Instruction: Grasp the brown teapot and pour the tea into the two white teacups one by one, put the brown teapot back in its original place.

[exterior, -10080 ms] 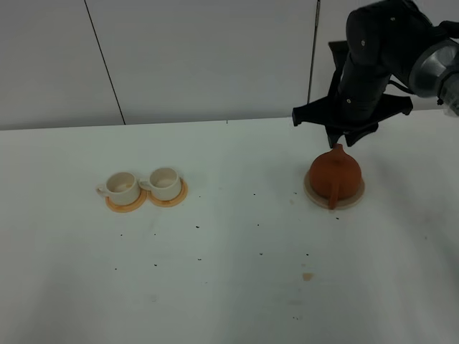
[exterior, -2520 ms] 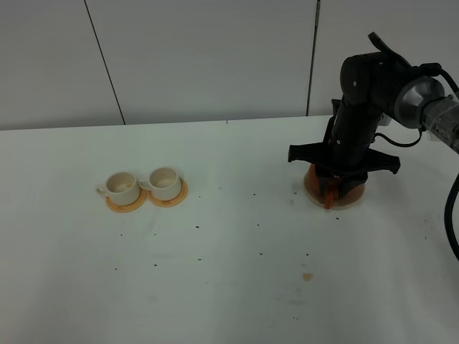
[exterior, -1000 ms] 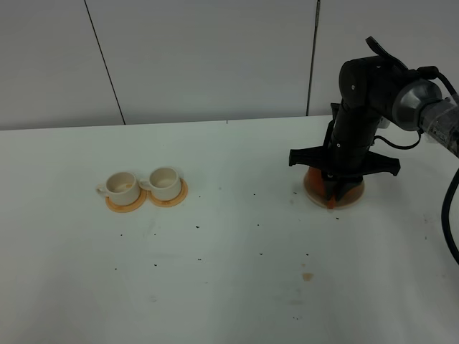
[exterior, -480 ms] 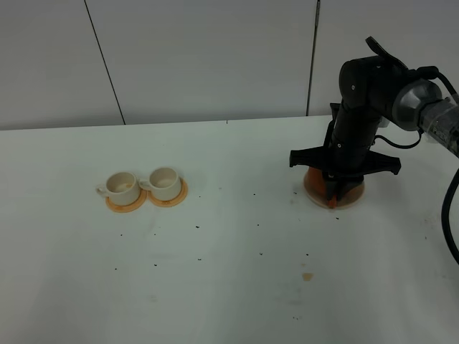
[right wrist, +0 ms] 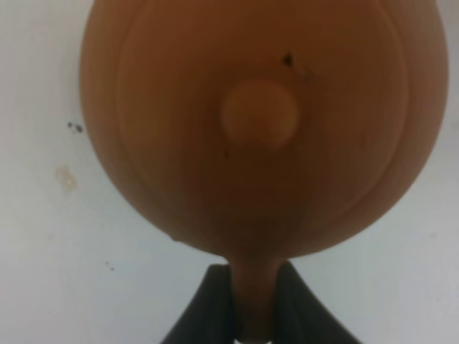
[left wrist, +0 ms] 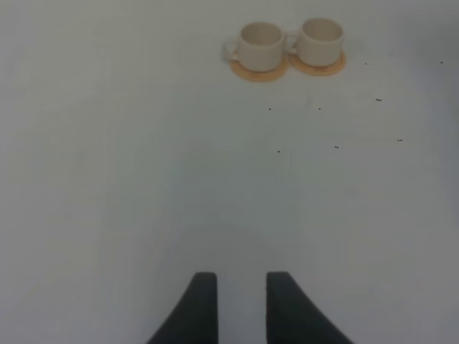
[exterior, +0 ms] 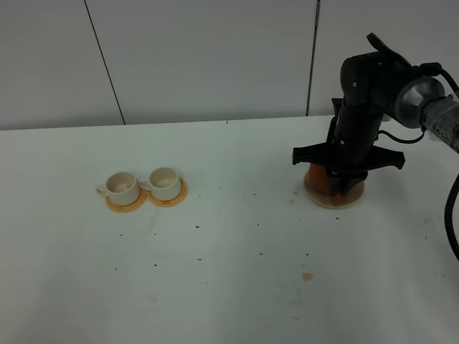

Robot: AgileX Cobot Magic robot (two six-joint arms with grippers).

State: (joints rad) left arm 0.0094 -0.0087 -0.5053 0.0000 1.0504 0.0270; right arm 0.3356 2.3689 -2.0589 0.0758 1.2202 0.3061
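Our R hand (right wrist: pixel 254 315) is clamped on the brown teapot (right wrist: pixel 258 122) handle, just over the saucer (exterior: pixel 315 198). The two white teacups (exterior: pixel 164 183) sit far to the L, so we go that way.

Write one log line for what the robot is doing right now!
right gripper: shut on brown teapot handle | teacups: upright on coasters | left gripper: open, empty

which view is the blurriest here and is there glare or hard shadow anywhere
Right wrist view is blurriest: the brown teapot fills the frame out of focus, and the right pincer on its handle is soft too. Left wrist view: the two white teacups are fairly crisp, light flat. Exterior high view: even diffuse light on the table, no glare or hard shadows.
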